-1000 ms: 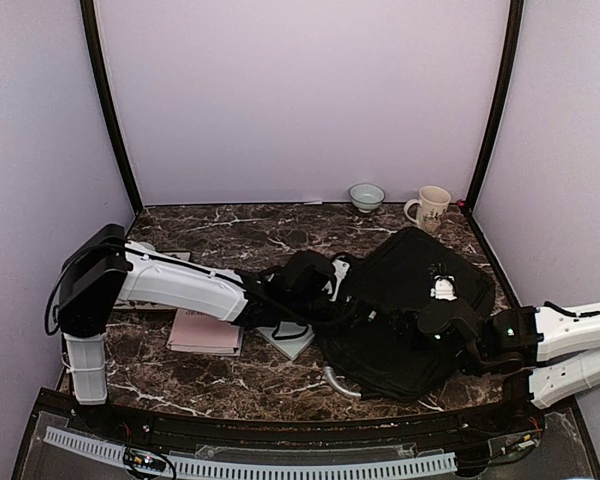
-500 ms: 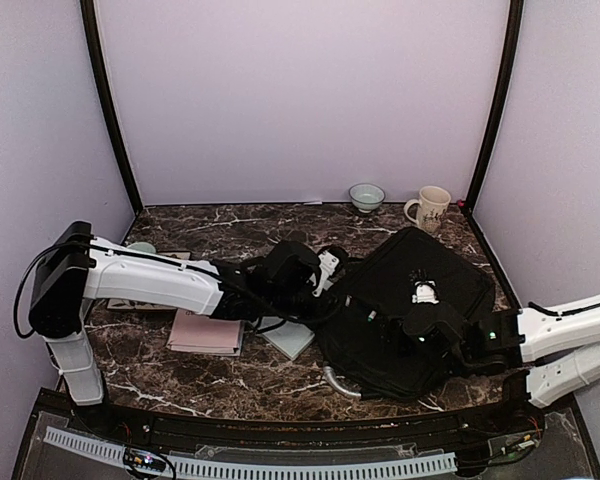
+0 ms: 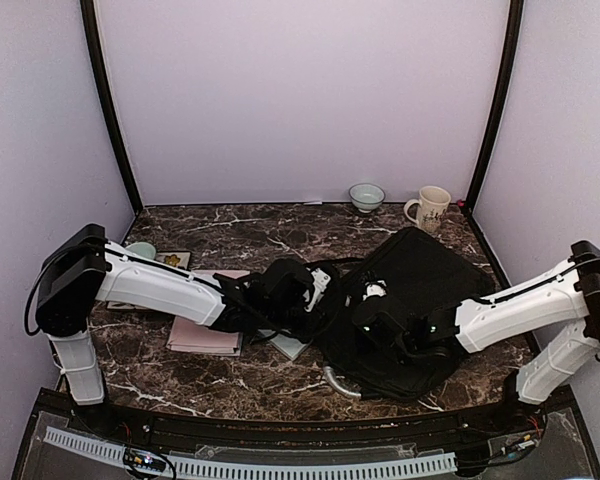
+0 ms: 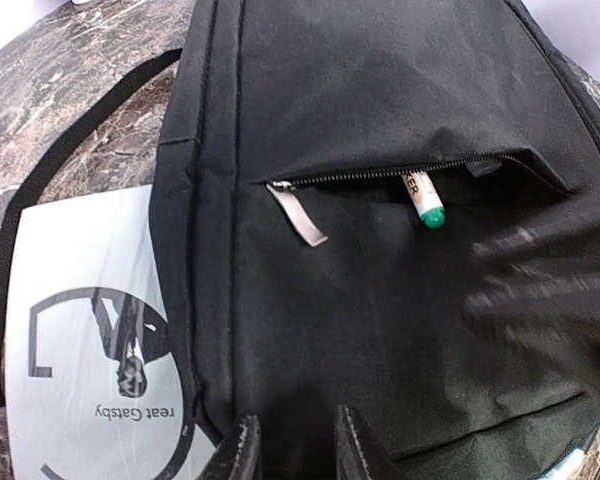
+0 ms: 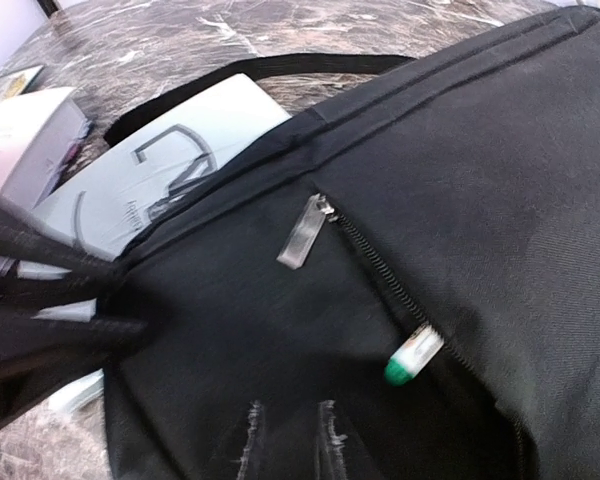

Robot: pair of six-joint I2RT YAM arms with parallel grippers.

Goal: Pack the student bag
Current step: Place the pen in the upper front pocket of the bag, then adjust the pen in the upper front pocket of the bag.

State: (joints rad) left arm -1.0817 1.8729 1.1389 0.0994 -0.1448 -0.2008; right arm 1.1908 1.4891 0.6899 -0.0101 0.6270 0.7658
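Stowing the pen: the student bag (image 3: pixel 430 275) lies flat on the worktop right of centre, toward the near edge, its left side overlapping a pale book (image 4: pixel 90 320). A green-capped pen (image 4: pixel 425 203) projects from the partly unzipped front pocket, with the zip pull (image 4: pixel 300 215) at one end of the zip. The left gripper (image 4: pixel 295 450) and right gripper (image 5: pixel 287 435) are both low over the bag front, beside the pocket. Each shows its fingertips close together with fabric visible between; whether they are clenched, slack or pinching cloth cannot be told. Judged step: filling the front pocket. The next move likely calls for one gripper to steady the pocket lip while the other presses the pen fully inside, before the zip is drawn. A pink notebook (image 3: pixel 205 333) lies left of centre.
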